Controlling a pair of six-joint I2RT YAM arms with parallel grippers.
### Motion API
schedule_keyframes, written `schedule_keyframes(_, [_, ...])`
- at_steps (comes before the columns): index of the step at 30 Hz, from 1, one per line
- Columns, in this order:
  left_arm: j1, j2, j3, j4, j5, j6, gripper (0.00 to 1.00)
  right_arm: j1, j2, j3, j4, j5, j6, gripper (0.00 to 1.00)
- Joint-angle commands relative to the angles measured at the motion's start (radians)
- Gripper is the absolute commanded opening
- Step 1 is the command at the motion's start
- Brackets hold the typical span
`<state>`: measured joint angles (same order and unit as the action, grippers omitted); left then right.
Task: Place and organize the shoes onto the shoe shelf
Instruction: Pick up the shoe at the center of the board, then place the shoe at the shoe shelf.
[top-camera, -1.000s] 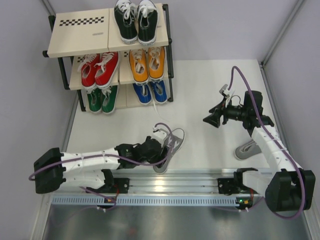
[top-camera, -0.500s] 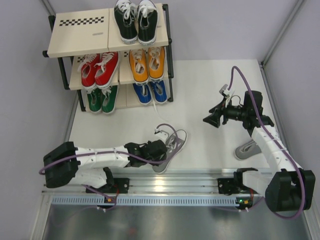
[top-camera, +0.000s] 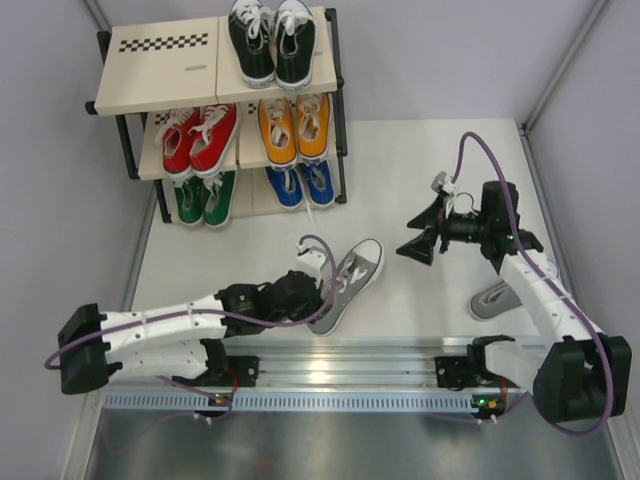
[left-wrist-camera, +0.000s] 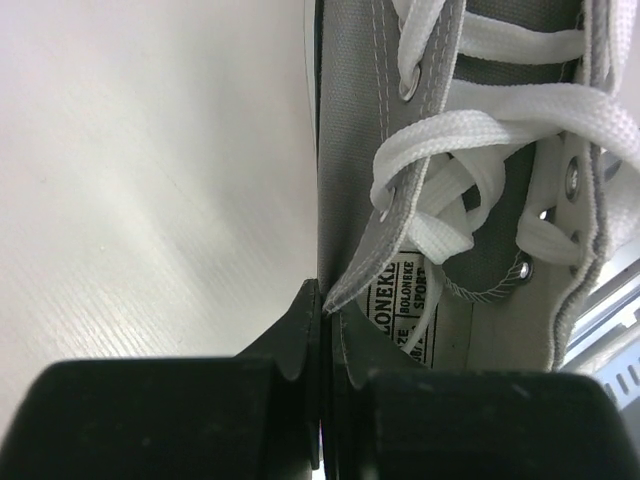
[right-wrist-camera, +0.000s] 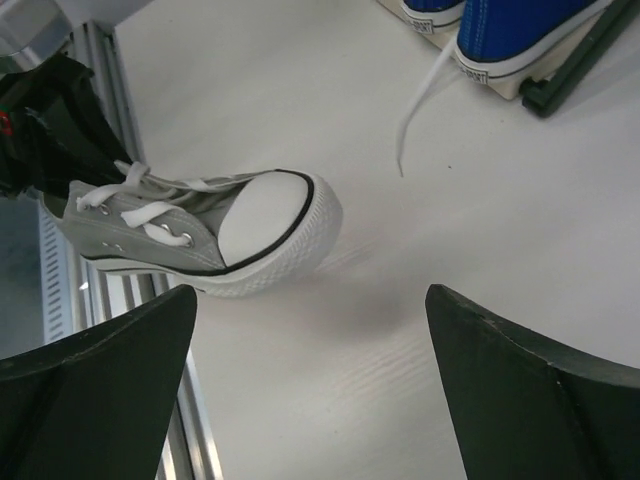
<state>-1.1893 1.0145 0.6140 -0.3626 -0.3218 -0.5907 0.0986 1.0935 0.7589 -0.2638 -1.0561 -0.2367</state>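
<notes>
A grey shoe (top-camera: 350, 278) hangs from my left gripper in front of the arms, with its toe toward the far right. My left gripper (top-camera: 316, 300) is shut on its side wall by the collar; the left wrist view shows the canvas edge (left-wrist-camera: 350, 280) pinched between the closed fingers (left-wrist-camera: 300, 335). A second grey shoe (top-camera: 492, 300) lies by the right arm, partly hidden by it. My right gripper (top-camera: 418, 240) hovers open and empty right of the held shoe (right-wrist-camera: 230, 230). The shoe shelf (top-camera: 160, 65) holds black (top-camera: 272, 40), red (top-camera: 200, 135), orange (top-camera: 293, 128), green (top-camera: 205, 198) and blue (top-camera: 300, 183) pairs.
The left half of the shelf's top board is bare apart from its checkered strip (top-camera: 165, 42). A loose white lace (right-wrist-camera: 420, 100) trails from the blue shoes (right-wrist-camera: 520, 25) onto the table. A metal rail (top-camera: 330, 370) runs along the near edge. Grey walls enclose the table.
My left gripper closed on the grey shoe's side, and the shoe shifted with its toe swinging farther right. My right gripper opened wider and edged left.
</notes>
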Motion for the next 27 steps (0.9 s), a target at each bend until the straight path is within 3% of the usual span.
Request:
schedule_keyframes(1, [-0.003, -0.014, 0.116, 0.096, -0.034, 0.009, 0.00, 0.023, -0.007, -0.009, 0.110, -0.110, 0.033, 1.00])
schedule_keyframes(7, [-0.003, -0.073, 0.312, -0.099, -0.141, 0.130, 0.00, -0.046, -0.027, 0.011, 0.095, -0.097, 0.048, 0.99])
schedule_keyframes(12, [-0.001, -0.090, 0.599, -0.303, -0.327, 0.285, 0.00, -0.089, -0.075, 0.017, 0.069, -0.038, 0.019, 0.99])
schedule_keyframes(19, [0.000, -0.018, 0.962, -0.334, -0.547, 0.529, 0.00, -0.089, -0.084, 0.019, 0.057, -0.027, 0.013, 0.99])
schedule_keyframes(21, [0.000, 0.035, 1.041, -0.314, -0.629, 0.636, 0.00, -0.089, -0.089, 0.022, 0.052, -0.025, 0.010, 1.00])
schedule_keyframes(23, [0.002, 0.073, 1.119, -0.186, -0.759, 0.798, 0.00, -0.089, -0.089, 0.023, 0.048, -0.022, 0.008, 1.00])
schedule_keyframes(25, [0.014, 0.096, 1.171, -0.048, -0.830, 0.931, 0.00, -0.089, -0.089, 0.026, 0.044, -0.024, 0.008, 0.99])
schedule_keyframes(27, [0.017, 0.105, 1.191, 0.210, -0.853, 1.154, 0.00, -0.089, -0.089, 0.031, 0.038, -0.024, 0.008, 1.00])
